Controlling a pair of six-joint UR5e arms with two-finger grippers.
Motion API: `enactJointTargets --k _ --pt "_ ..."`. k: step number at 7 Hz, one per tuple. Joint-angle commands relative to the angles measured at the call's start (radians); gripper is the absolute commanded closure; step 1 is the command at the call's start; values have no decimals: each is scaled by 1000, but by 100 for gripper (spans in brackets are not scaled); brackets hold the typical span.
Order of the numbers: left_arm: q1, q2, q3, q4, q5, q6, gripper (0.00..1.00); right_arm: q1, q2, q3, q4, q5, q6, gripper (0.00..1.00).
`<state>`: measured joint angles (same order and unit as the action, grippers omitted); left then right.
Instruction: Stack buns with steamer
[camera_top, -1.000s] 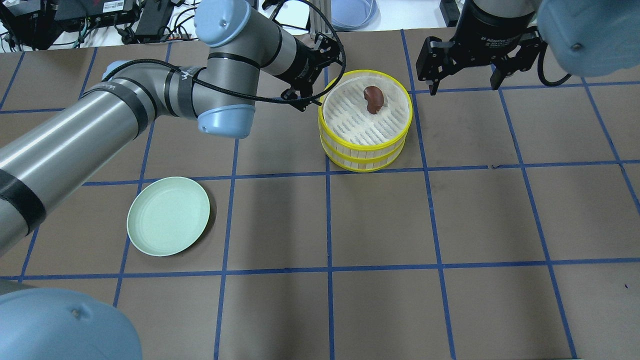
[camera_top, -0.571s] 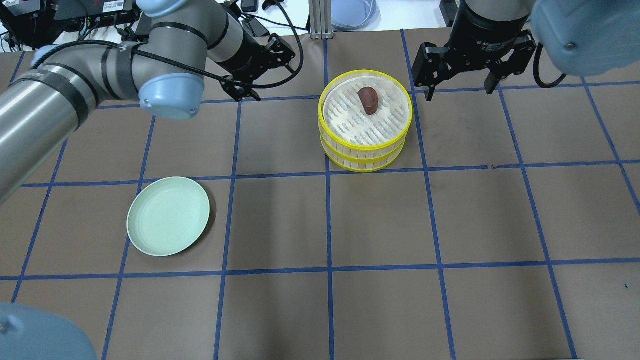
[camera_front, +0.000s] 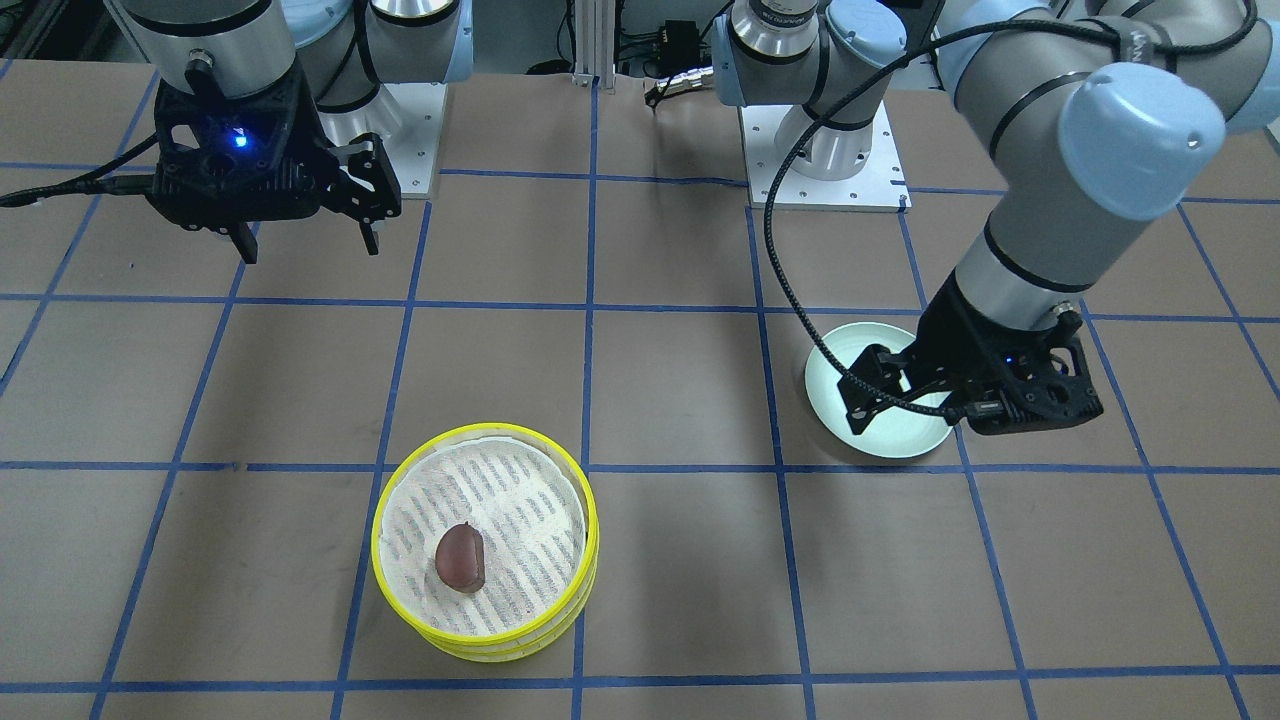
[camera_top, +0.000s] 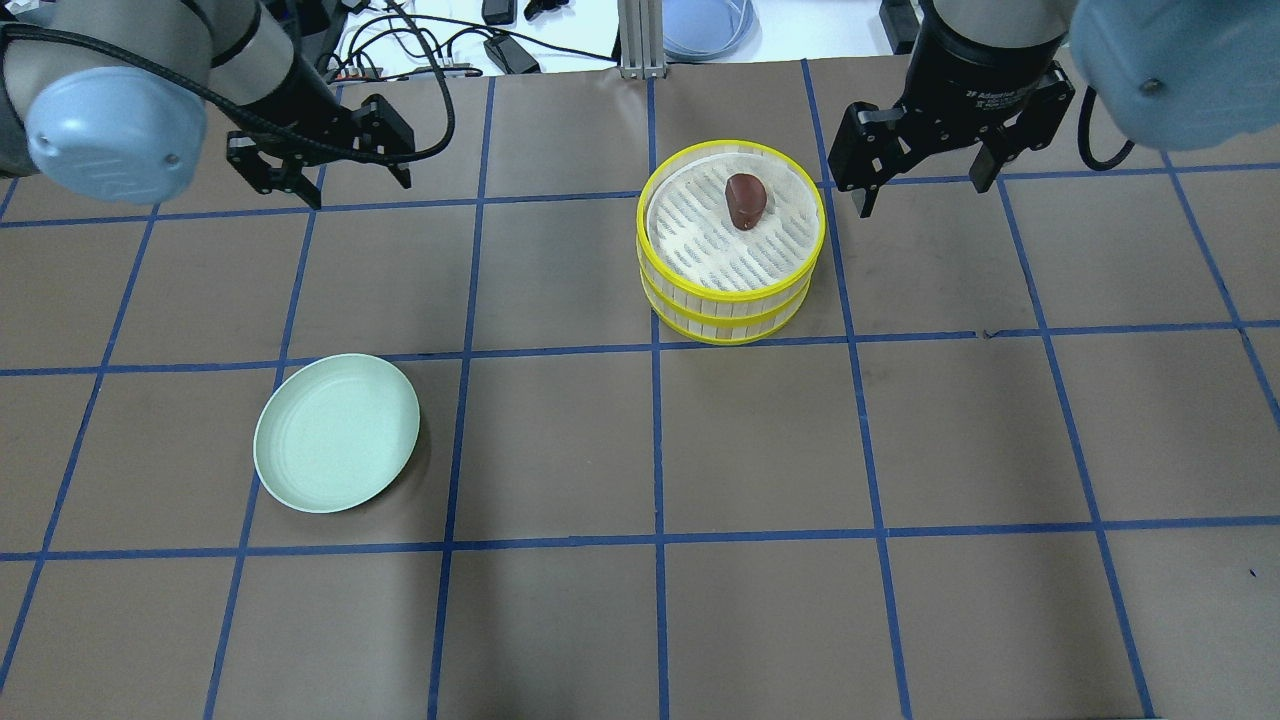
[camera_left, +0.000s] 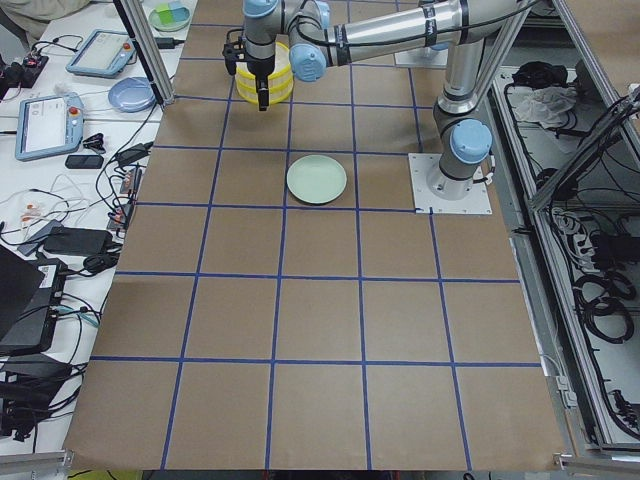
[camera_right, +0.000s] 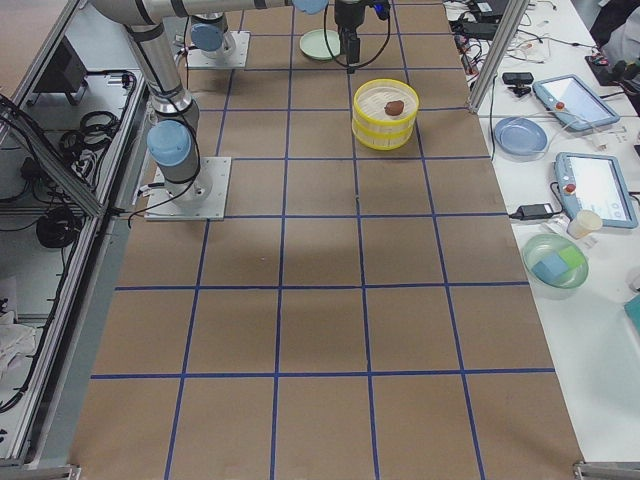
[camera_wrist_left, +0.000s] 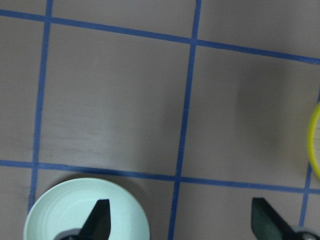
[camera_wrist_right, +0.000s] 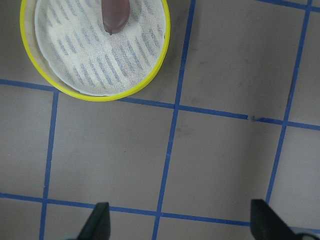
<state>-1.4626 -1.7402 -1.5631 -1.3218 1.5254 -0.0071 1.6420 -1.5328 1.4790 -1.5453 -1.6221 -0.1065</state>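
**Left hand (camera_top: 358, 188) and right hand (camera_top: 920, 195) spread, holding nothing**

Brown bun (camera_top: 746, 199) lies on the cloth of the top tray, near its middle. It looks soft and light, so a gentle pinch across its narrow sides should suit. No white bun shows; whether the lower tray hides it cannot be told. Steamer (camera_top: 728, 296) stands as two stacked trays, probably light and stiff, best taken across the thin yellow rim. Right hand hangs just beside it, left hand well apart. Plate (camera_top: 335, 432) lies on the tabletop (camera_top: 760, 450).
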Motion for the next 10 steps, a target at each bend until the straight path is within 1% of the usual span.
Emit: enactJointTargets --k 1,2,3,4,5,9,10 --pt "13 130 0 -197 72 82 0 -1 -10 1 -4 1 -48 0" --pt "10 186 -2 -239 68 82 0 1 -12 1 -15 1 -39 0" --pt "10 227 -2 -266 30 82 0 2 -13 3 -36 1 -38 0" --pt "10 241 -9 -266 19 82 0 4 -13 3 -38 16 -38 0" --pt "11 241 -11 -266 18 82 0 4 -12 13 -29 54 -29 0" --pt "28 237 -15 -258 13 82 0 4 -15 14 -13 39 11 0" --pt "33 234 -15 -257 13 82 0 4 -15 14 -10 38 51 0"
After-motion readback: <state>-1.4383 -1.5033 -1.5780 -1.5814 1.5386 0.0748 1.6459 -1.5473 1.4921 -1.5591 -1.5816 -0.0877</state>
